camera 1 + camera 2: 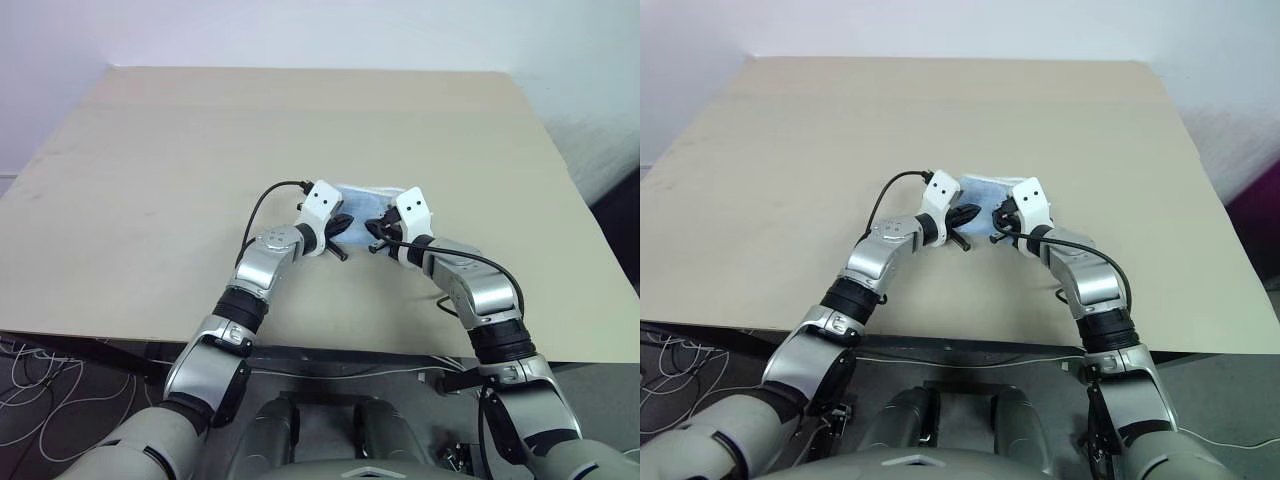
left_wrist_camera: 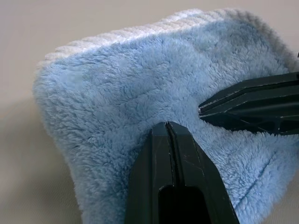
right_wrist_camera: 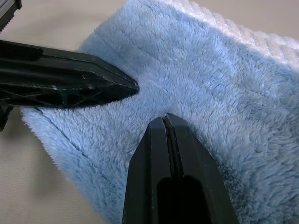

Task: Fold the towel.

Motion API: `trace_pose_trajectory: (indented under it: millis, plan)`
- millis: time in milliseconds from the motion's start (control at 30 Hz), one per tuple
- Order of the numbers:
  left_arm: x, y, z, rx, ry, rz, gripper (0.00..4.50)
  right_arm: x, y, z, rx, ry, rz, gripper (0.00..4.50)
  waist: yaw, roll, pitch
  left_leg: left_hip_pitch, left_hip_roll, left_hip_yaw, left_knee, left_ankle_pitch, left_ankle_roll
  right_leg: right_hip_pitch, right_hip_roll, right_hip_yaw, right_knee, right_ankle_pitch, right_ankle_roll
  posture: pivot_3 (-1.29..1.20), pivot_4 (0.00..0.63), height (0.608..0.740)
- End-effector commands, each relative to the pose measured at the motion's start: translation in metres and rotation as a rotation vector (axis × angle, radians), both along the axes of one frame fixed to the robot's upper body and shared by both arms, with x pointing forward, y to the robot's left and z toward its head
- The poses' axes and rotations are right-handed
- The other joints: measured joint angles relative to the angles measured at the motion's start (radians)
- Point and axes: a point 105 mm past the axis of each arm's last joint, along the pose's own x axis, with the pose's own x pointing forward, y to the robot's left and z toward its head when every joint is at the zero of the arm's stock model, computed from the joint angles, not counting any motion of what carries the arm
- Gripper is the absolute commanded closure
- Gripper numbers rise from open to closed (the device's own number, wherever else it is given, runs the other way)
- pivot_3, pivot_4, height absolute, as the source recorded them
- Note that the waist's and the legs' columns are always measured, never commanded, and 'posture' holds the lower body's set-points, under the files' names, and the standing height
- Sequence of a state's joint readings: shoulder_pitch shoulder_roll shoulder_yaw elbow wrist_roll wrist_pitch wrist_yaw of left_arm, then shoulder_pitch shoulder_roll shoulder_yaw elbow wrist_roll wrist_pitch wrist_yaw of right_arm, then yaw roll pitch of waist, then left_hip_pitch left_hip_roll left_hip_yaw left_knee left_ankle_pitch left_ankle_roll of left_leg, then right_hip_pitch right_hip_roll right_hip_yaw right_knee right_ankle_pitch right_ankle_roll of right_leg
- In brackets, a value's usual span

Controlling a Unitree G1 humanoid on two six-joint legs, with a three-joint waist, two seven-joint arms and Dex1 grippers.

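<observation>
Both grippers, left (image 2: 170,128) and right (image 3: 166,120), closed, press the towel (image 2: 121,93).

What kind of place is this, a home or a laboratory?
Probably a laboratory or test room: a bare beige table against a plain white wall, loose cables on the floor, and only a towel.

1. I see the towel (image 1: 372,192) lying on the table (image 1: 150,150), about midway across it and toward its near half.
2. My left pincer (image 1: 344,222) sits at the towel's near left part, over the cloth.
3. My right pincer (image 1: 378,226) sits just to the right of it, at the towel's near right part.
4. The two pincers point toward each other, tips close together but apart, both over the towel's near edge.
5. Cables (image 1: 30,375) lie on the floor to the left, below the table's near edge.
</observation>
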State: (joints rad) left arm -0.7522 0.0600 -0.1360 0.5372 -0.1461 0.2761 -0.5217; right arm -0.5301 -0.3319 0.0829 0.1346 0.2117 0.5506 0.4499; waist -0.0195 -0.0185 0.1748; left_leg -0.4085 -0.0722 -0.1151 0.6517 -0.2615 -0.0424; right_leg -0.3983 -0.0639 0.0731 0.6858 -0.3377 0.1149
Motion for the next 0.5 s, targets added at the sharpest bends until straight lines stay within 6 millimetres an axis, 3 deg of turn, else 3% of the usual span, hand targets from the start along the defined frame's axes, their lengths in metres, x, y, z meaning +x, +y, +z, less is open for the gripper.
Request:
trace_pose_trajectory:
  millis: [33, 133, 267, 500]
  plan:
    - [-0.006, 0.027, 0.063, -0.309, -0.128, 0.044, 4.46, -0.008, -0.013, 0.041, 0.073, -0.120, -0.025, 4.50, 0.001, 0.000, 0.000, -0.002, 0.000, 0.000, 0.000, 0.000, 0.000, -0.002, 0.000, 0.000, 0.000, 0.000, 0.000, 0.00, 0.150, 0.740]
    - [-0.014, 0.056, 0.067, -0.291, -0.163, 0.099, 4.50, -0.016, -0.030, 0.061, 0.132, -0.136, -0.063, 3.88, -0.001, 0.000, 0.000, -0.007, 0.000, 0.000, 0.001, 0.001, -0.001, -0.007, 0.000, 0.001, 0.002, 0.000, 0.000, 0.00, 0.150, 0.740]
    - [-0.022, 0.091, 0.061, -0.218, -0.170, 0.177, 4.50, -0.022, -0.058, 0.071, 0.201, -0.082, -0.145, 2.58, 0.003, 0.000, 0.000, -0.005, 0.000, 0.000, 0.001, 0.000, 0.000, -0.005, 0.000, 0.001, 0.002, 0.000, 0.000, 0.00, 0.150, 0.740]
    - [-0.025, 0.121, 0.060, -0.172, -0.170, 0.242, 4.50, -0.023, -0.071, 0.054, 0.506, 0.210, -0.207, 0.28, 0.006, 0.000, 0.000, -0.004, 0.000, 0.000, 0.001, -0.001, 0.003, -0.005, 0.000, 0.001, 0.002, 0.001, -0.001, 0.00, 0.150, 0.740]
